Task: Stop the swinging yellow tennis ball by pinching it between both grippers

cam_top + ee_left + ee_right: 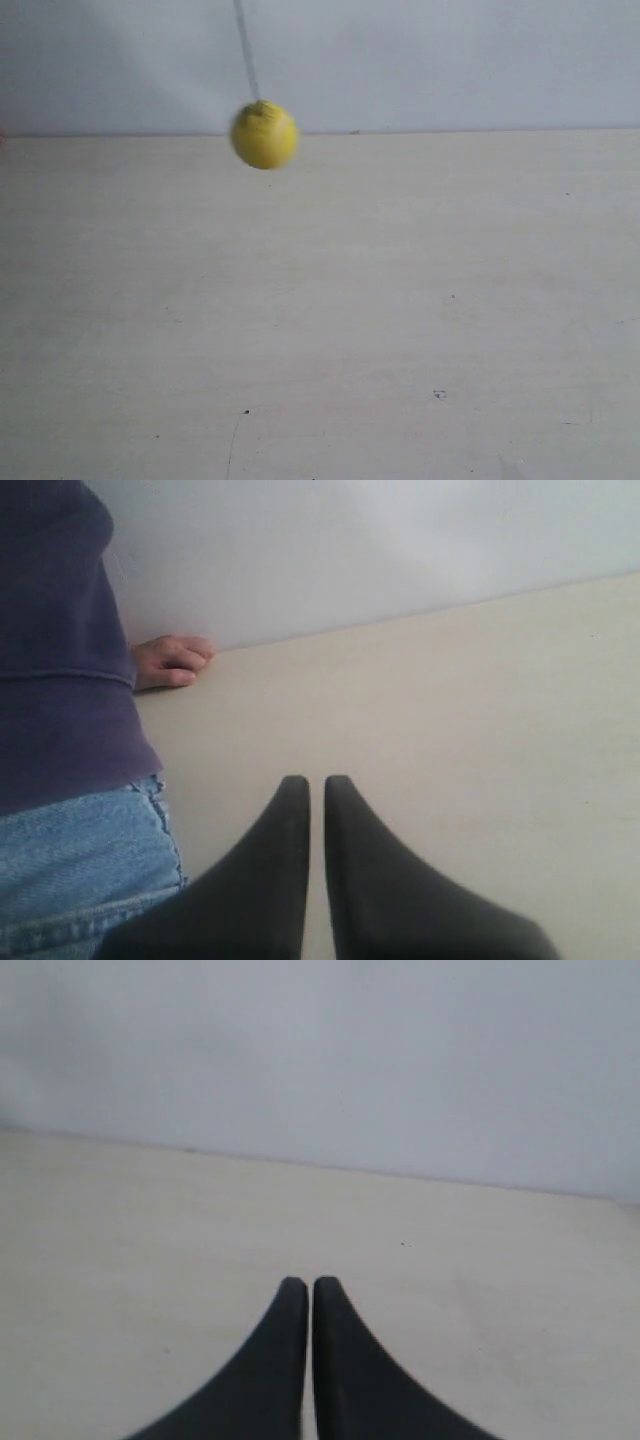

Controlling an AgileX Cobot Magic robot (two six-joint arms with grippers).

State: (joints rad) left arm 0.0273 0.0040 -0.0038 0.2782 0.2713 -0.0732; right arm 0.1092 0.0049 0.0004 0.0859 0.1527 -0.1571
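Note:
The yellow tennis ball hangs on a thin dark string above the pale table, left of centre in the exterior view and slightly blurred. Neither arm shows in that view. In the left wrist view my left gripper is shut, its black pointed jaws nearly touching, with nothing between them. My right gripper is likewise shut and empty over the table. The ball appears in neither wrist view.
A person in a dark purple top and blue jeans stands at the table's edge in the left wrist view, a hand resting on the tabletop. A pale wall backs the table.

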